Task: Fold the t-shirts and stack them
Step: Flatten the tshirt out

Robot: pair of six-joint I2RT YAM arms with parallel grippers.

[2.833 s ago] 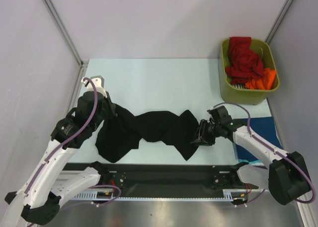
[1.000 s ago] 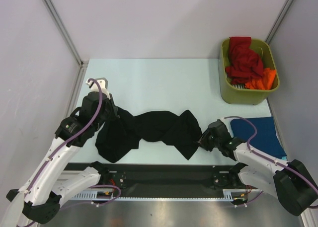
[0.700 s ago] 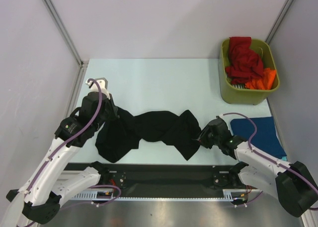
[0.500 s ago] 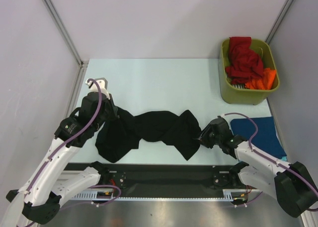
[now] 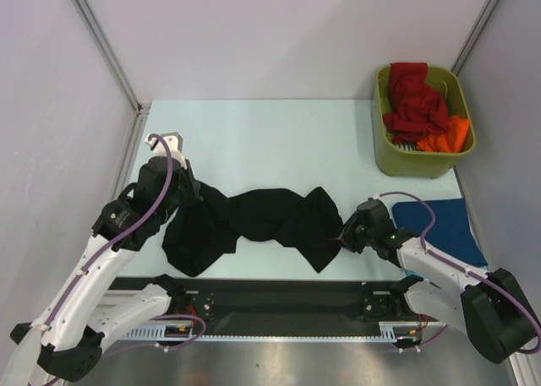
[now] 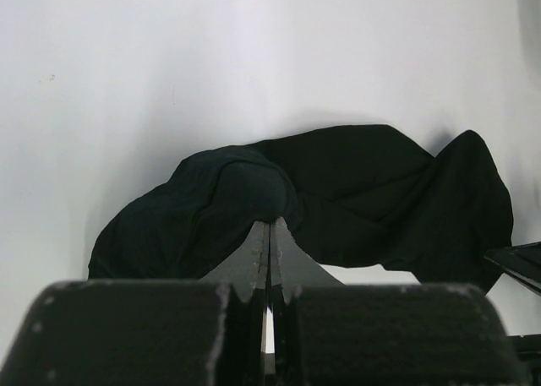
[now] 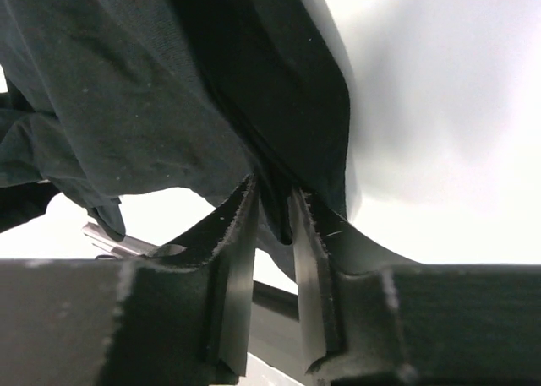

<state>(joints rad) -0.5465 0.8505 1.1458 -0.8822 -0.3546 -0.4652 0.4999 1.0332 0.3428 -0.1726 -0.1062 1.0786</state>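
Note:
A black t-shirt [image 5: 254, 221] lies twisted and stretched across the middle of the table. My left gripper [image 5: 193, 192] is shut on its left end, and the left wrist view shows the fingertips [image 6: 270, 225] pinched into a bunch of the dark cloth [image 6: 338, 192]. My right gripper [image 5: 342, 236] is at the shirt's right edge. In the right wrist view its jaws [image 7: 272, 192] stand narrowly open, astride a hanging fold of the black cloth [image 7: 127, 90]. A folded dark blue t-shirt [image 5: 441, 227] lies flat at the right, behind the right arm.
An olive-green bin [image 5: 423, 162] stands at the back right, holding a red t-shirt [image 5: 414, 103] and an orange one [image 5: 445, 137]. The black base rail [image 5: 270, 297] runs along the near edge. Walls close in on the left and right.
My right gripper has been closing at the shirt's right edge, with the cloth between its fingers. The left arm and the shirt have not moved.

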